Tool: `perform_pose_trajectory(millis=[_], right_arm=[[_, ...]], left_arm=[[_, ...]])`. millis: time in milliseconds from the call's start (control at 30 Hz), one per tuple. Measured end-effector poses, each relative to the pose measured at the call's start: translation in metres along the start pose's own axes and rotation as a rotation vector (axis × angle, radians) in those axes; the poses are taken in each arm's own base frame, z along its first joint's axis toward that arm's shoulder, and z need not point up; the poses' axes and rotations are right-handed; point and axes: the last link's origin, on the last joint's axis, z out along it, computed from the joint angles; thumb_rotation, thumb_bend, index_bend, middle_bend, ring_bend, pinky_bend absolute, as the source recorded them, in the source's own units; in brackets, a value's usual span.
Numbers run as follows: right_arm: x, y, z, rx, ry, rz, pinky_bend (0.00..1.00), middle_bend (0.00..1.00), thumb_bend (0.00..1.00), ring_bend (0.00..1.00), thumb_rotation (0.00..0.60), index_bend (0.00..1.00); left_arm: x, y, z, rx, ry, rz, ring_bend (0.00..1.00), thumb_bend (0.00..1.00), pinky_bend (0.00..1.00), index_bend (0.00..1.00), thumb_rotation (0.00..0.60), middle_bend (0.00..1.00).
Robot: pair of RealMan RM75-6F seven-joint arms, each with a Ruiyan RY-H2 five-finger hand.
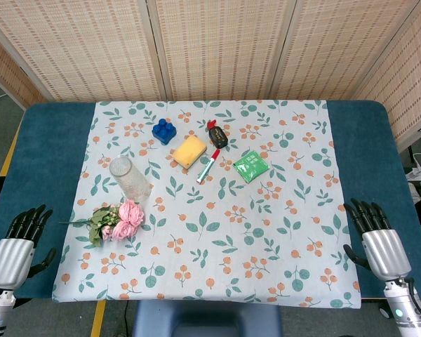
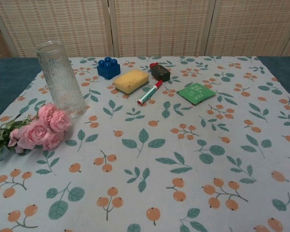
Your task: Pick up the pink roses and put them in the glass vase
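Pink roses (image 1: pixel 126 218) lie flat near the left edge of the floral-print tablecloth (image 1: pixel 266 239), soft ruffled heads bunched together, green leafy stems pointing toward that edge; nothing holds them. Left hand (image 1: pixel 17 242), silver shell with black fingers, hovers over the blue padded tabletop (image 1: pixel 52 161) just off the cloth's left edge, fingers spread, holding nothing, a short gap from the stem ends. Right hand (image 1: pixel 379 242), same build, hovers off the cloth's right edge, fingers apart, also empty, well apart from everything.

Ribbed clear glass vase (image 1: pixel 130 179), a cylinder with textured walls, stands upright just behind the roses, mouth open; in the chest view its base nearly touches the blooms.

Toward the far edge, mid-cloth, a cluster: blue studded plastic brick (image 1: pixel 164 130), yellow rectangular sponge (image 1: pixel 189 151) with rounded edges, small black block with red tip (image 1: pixel 216 135), green-and-white marker with red cap (image 1: pixel 208 166) lying diagonal, flat green foil packet (image 1: pixel 251 167).

Near half and right half of the cloth show bare print.
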Motion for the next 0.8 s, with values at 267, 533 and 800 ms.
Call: perform_pose_trajectory(millis=[267,533,800], right_arm=[[0.005,-0.001,-0.002,0.004,0.026,0.014,0.0,0.0,0.21,0.0,0.6,0.0],[0.006,-0.002,-0.004,0.011,0.023,0.018,0.0,0.0,0.21,0.0,0.6,0.0],[0.007,-0.004,-0.006,0.022,0.013,0.028,0.0,0.0,0.21,0.0,0.6,0.0]], left_arm=[[-0.018,0.012,0.005,-0.038,-0.114,-0.021,0.0,0.34,0.1,0.0,0.6,0.0],[-0.031,0.035,0.021,-0.11,-0.173,-0.049,0.0,0.36,0.13,0.0,0.6,0.0],[-0.053,0.064,0.062,-0.158,-0.292,-0.018,0.0,0.36,0.15,0.0,0.6,0.0]])
